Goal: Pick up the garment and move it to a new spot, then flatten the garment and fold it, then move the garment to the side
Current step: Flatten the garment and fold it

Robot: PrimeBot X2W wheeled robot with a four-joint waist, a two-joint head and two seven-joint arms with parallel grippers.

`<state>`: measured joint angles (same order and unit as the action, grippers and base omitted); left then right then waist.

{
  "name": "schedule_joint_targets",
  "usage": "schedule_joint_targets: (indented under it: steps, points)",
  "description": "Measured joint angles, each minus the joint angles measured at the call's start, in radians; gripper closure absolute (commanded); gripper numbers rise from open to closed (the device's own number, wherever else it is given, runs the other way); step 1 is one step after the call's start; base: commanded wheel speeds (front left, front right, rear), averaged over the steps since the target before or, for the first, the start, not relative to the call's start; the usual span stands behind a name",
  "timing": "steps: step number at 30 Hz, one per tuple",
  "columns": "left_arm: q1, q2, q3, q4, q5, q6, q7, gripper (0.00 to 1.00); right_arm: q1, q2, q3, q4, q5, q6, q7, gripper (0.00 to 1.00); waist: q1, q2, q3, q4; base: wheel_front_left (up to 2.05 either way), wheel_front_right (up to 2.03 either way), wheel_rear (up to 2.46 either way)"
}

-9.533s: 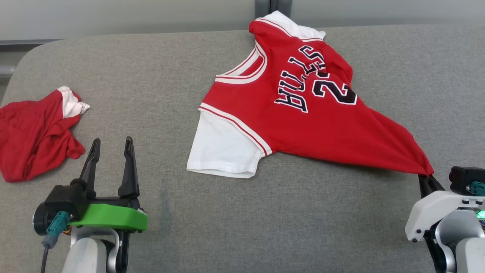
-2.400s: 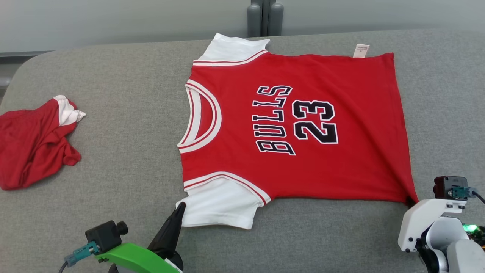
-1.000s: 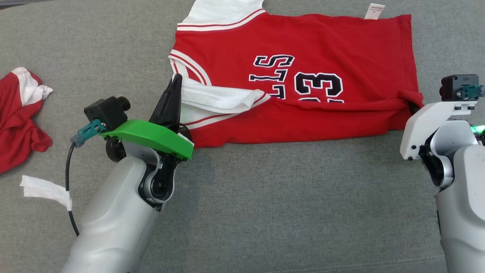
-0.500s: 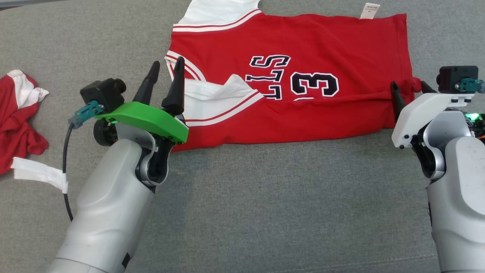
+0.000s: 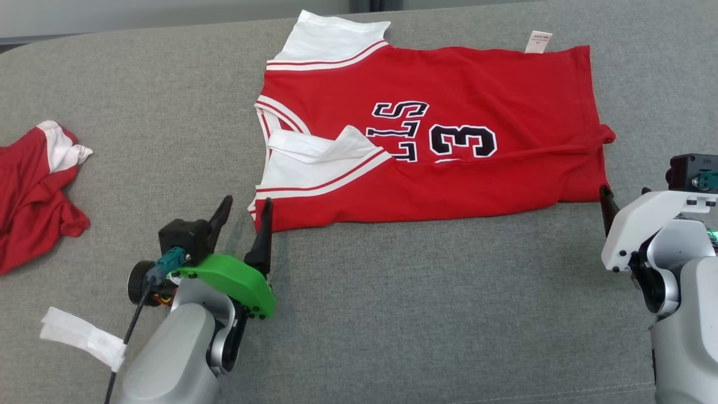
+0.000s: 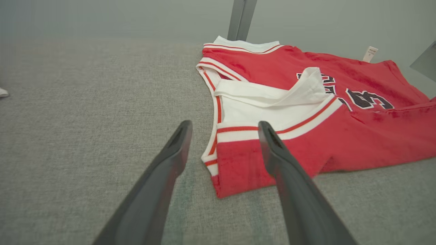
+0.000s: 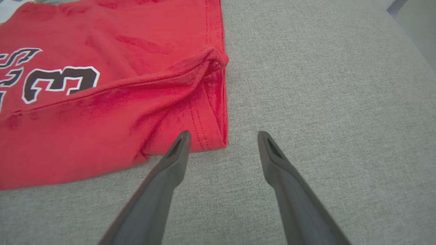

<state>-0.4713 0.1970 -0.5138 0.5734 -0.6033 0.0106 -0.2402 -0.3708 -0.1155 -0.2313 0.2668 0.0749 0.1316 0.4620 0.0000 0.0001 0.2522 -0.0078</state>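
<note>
The garment lies mid-table with its near edge folded over, and the left gripper and right gripper hover spread and empty beside its near corners, so the next fold requires fresh corner grasps.

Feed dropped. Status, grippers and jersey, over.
Left gripper open, at jersey collar end. Right gripper open, at hem corner. Near edge folded over. Crumpled red cloth far left, clear.

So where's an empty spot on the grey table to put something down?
The biggest bare patch is the grey table in front of the jersey, between its near edge and the two arms. Another lies between the crumpled red cloth and the jersey's collar side. It's tight at the jersey's near corners, where the left gripper and right gripper are, fingers open.
</note>
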Motion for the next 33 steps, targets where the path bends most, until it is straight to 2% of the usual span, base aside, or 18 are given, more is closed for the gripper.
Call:
schedule_joint_targets:
  steps: [8,22,23,24,26,28,29,33]
  points:
    - [-0.01,-0.016,-0.064,0.053,0.036,0.009,0.076,0.0,-0.034,0.01,0.003,0.064,-0.002,0.0,0.02,0.0,0.0,0.0,0.018,0.004,0.0,0.0,0.0]
    - [-0.095,-0.052,-0.073,0.146,0.028,0.016,0.114,0.0,-0.15,-0.01,0.061,0.188,-0.033,0.0,-0.015,0.0,0.0,0.0,0.084,0.01,0.0,0.0,0.0]
    - [-0.103,-0.054,-0.075,0.153,0.028,0.016,0.121,0.2,-0.153,-0.014,0.066,0.189,-0.033,0.0,-0.016,0.0,0.0,0.0,0.087,0.011,0.0,0.0,0.0]
    - [-0.109,-0.055,-0.075,0.157,0.027,0.017,0.128,0.52,-0.156,-0.016,0.072,0.189,-0.033,0.0,-0.016,0.0,0.0,0.0,0.09,0.011,0.0,0.0,0.0]
    - [-0.121,-0.058,-0.075,0.171,0.02,0.018,0.147,1.0,-0.16,-0.021,0.088,0.189,-0.029,0.0,-0.013,0.0,0.0,0.0,0.094,0.01,0.0,0.0,0.0]
    - [-0.129,-0.059,-0.073,0.175,0.01,0.017,0.154,1.0,-0.161,-0.029,0.1,0.186,-0.028,0.0,-0.014,0.81,0.0,0.0,0.097,0.009,0.0,0.0,0.0]
    - [-0.132,-0.059,-0.073,0.178,0.007,0.017,0.155,1.0,-0.161,-0.035,0.106,0.183,-0.03,0.0,-0.016,1.0,0.0,0.0,0.099,0.008,0.0,0.0,0.0]
    - [-0.134,-0.059,-0.07,0.184,0.003,0.017,0.147,1.0,-0.161,-0.043,0.112,0.174,-0.029,0.0,-0.037,1.0,0.0,0.0,0.102,0.007,0.0,0.0,0.0]
